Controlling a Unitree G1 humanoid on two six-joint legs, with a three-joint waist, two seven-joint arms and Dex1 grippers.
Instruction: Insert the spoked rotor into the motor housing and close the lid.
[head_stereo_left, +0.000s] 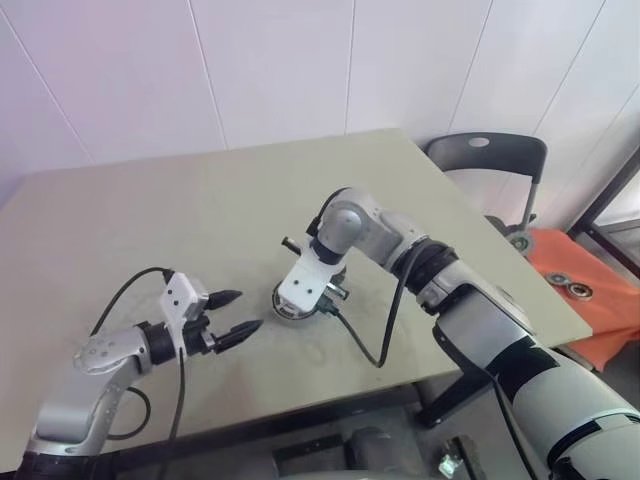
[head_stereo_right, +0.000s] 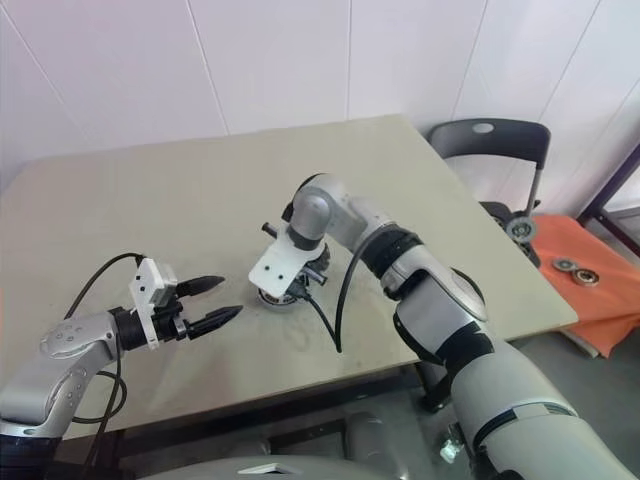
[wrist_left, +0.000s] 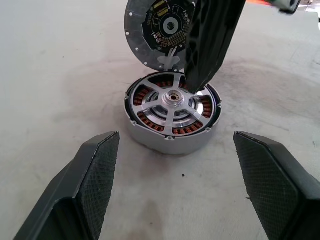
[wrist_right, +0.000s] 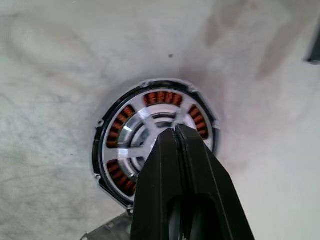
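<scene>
We see the rotor (wrist_left: 172, 100) already seated in the housing (wrist_left: 172, 137) at table (head_stereo_left: 200, 200) centre; our right claw (wrist_right: 176, 131), pinched shut, is empty over the rotor, the lid (wrist_left: 157, 32) tilted at the housing's twelve o'clock edge; left claw (wrist_left: 175, 185) wide at six o'clock; closing remains.

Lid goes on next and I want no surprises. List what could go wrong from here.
1. The lid stands tilted on edge behind the motor housing, not held by the shut right pincer; lowered off-centre, it could seat crooked or jam.
2. A thin edge grip may let the lid slip once it's picked up.
3. The open left pincer isn't bracing the housing, so it could slide on the table.
</scene>
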